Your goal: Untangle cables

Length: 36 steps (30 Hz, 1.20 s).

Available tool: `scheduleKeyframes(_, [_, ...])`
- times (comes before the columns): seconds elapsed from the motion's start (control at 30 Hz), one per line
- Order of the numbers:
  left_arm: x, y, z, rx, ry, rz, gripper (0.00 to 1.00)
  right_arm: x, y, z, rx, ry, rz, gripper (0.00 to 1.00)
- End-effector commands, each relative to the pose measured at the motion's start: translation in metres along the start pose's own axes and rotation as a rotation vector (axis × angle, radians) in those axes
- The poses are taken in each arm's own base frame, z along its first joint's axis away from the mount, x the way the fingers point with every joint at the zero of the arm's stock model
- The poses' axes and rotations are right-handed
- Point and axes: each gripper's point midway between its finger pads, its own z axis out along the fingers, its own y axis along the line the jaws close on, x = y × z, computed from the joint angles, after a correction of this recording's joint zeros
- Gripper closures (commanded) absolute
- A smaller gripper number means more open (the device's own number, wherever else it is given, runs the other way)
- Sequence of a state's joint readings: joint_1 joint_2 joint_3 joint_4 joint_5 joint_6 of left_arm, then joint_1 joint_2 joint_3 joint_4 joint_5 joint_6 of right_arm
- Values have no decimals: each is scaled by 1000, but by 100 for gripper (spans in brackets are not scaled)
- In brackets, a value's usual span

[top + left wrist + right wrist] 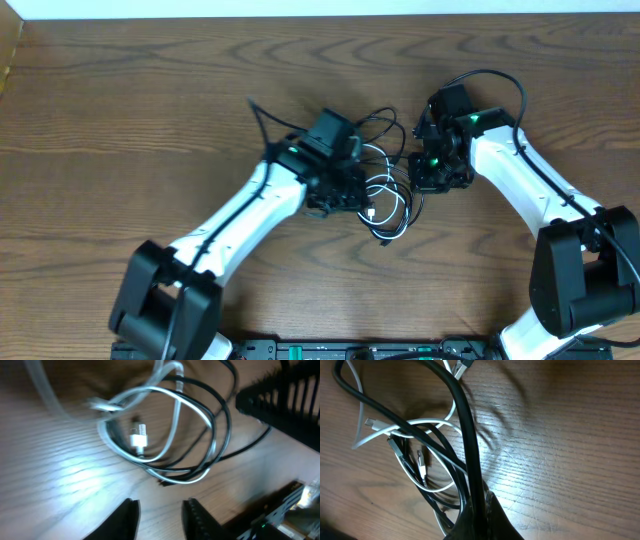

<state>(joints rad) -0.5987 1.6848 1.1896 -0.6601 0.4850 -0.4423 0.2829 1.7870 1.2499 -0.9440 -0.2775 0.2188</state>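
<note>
**Current state**

- The right gripper [475, 527] is at the lower centre of its wrist view. Its jaws are pressed together on the black cable [468, 425], which runs from them toward the top of the frame.
- The left gripper [159, 521] is at the bottom edge of its wrist view. Its jaws are spread, with nothing between them, over bare wood below the tangle.
- The white cable [176, 412] lies in a loose loop at the centre of that view. Its plug is inside the loop, and black strands cross it.
- In the overhead view, both cables form one bundle on the table [120, 120], centre of frame, between the two grippers.

**Probable faults**

1. If the right arm pulls while the white loop is unrestrained, the whole bundle is likely to drag along instead of separating.
2. Tension on the pinched strand may cinch the crossings tighter.
3. If the left jaws close into the bundle, they may take a black and a white strand together, because the strands touch where they cross.
4. A plug end may catch inside a loop and stop the pull.
5. The two wrists are near each other, so a careless sweep risks contact.
</note>
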Motion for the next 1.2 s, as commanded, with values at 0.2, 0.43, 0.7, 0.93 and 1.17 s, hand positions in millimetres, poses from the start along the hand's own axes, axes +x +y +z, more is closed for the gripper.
scheduleKeyframes(0.2, [5,-25,33,-25,-11,154,61,3,3,1,-11,18,-16,99])
scheduleKeyframes(0.43, [-7,-25,36,-61,-75,174,62,8,0,1,6,34,-8,99])
scheduleKeyframes(0.7, [-10,-20,49,-64,-69,134,67,8,-3,0,9,35,6,99])
scheduleKeyframes(0.93, [-11,-7,76,-86,-38,54,69,8,-3,0,9,35,5,99])
scheduleKeyframes(1.17, [-4,12,103,-125,16,12,69,8,-3,0,10,35,6,99])
